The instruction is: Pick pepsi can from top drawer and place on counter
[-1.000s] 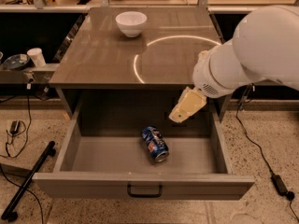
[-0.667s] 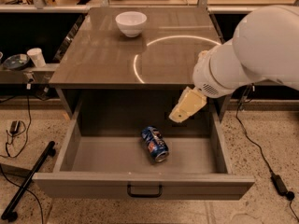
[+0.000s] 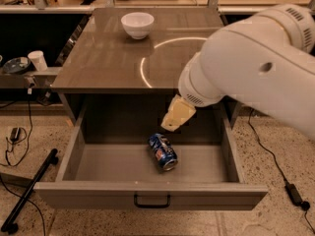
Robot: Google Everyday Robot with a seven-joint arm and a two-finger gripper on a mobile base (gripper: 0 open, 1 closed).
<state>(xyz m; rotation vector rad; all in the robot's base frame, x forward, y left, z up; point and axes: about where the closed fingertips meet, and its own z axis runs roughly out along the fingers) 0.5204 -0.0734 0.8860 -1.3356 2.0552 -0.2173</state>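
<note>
The pepsi can [image 3: 162, 152] is blue with silver ends and lies on its side on the grey floor of the open top drawer [image 3: 123, 163], near the middle. My gripper [image 3: 177, 115] is a pale beige wedge at the end of the big white arm. It hangs inside the drawer opening, just above and slightly right of the can, apart from it. The glossy grey-brown counter [image 3: 108, 58] is behind the drawer and shows a bright ring reflection.
A white bowl [image 3: 137, 24] stands at the counter's back. A white cup [image 3: 38, 60] and clutter sit on a ledge at left. A dark handle [image 3: 152, 201] is on the drawer front. A black pole [image 3: 29, 191] and cables lie on the floor.
The arm has moved left, bringing the gripper closer to the can. The can has not moved.
</note>
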